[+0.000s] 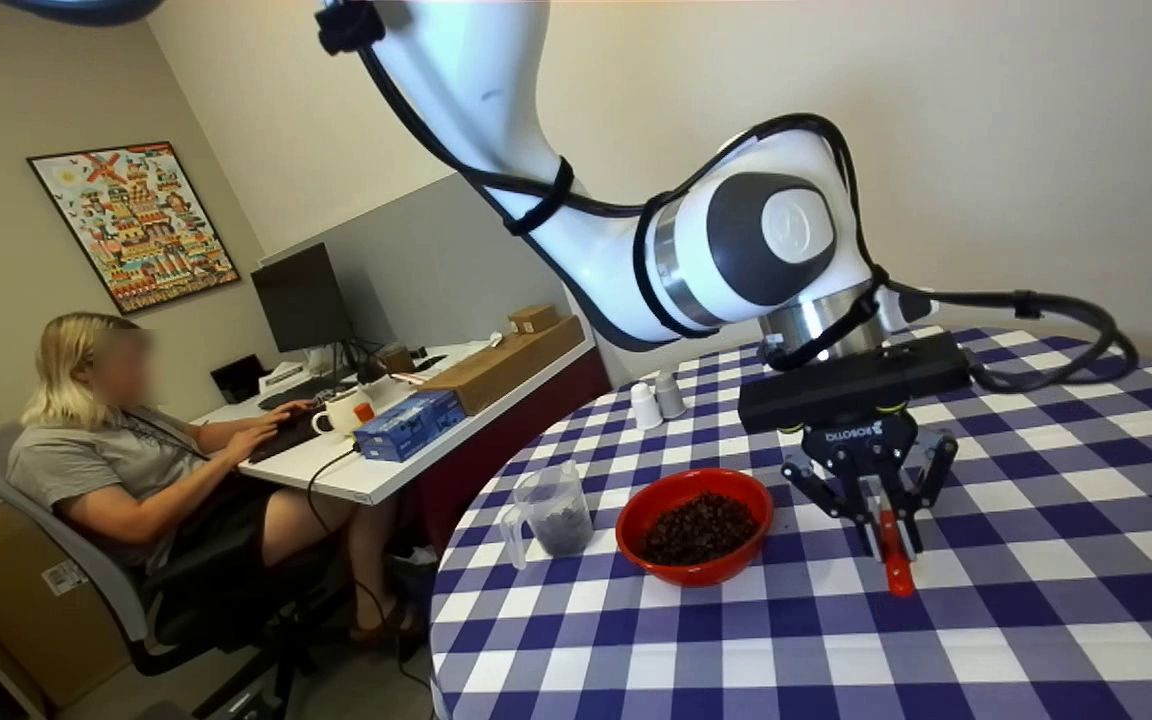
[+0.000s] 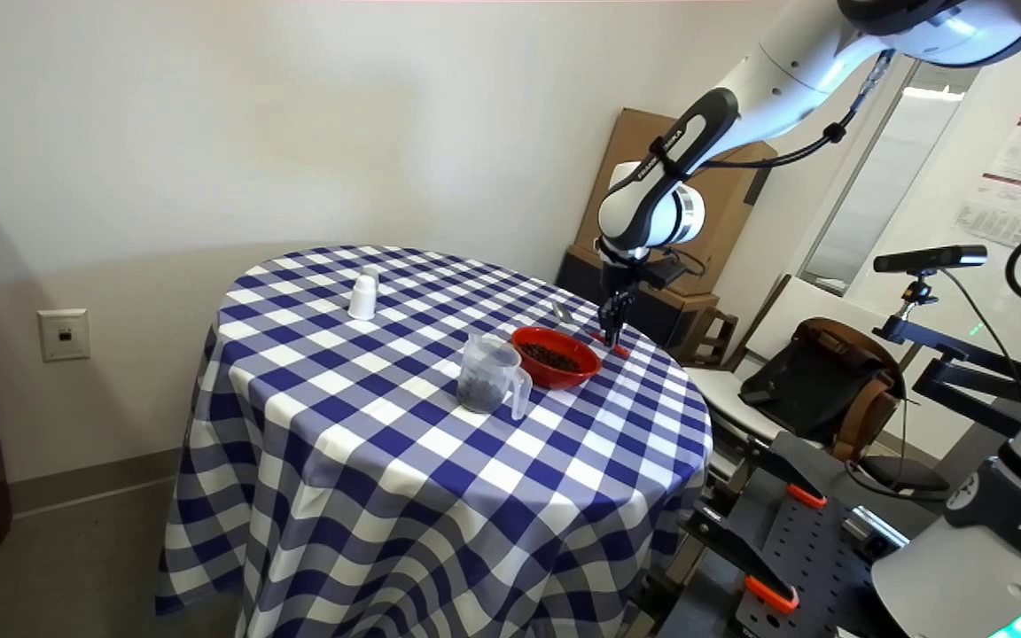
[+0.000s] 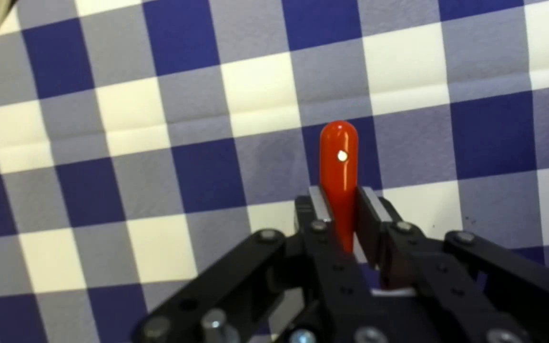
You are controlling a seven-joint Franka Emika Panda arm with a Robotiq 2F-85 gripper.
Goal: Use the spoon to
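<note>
Pinching silver-headed spoon (image 3: 339,177) by slim red handle, your black two-fingered gripper (image 3: 345,205) sits low over blue-and-white checked tablecloth (image 1: 756,650); whether spoon touches it, you cannot tell. Round red bowl (image 1: 701,573) of dark pieces (image 1: 701,530) stands between spoon and clear plastic measuring jug (image 1: 553,505).

Arm (image 2: 752,96) reading FRANKA EMIKA, fingers' housing (image 1: 858,440) ROBOTIQ

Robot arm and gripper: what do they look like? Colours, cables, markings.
Arm: white rounded links, dark grey joint cap, silver bands; black cables held by black straps; FRANKA EMIKA lettering, part-covered by a strap in an exterior view. Gripper: black, jointed linkages, white ROBOTIQ marking, silvery finger pads.
</note>
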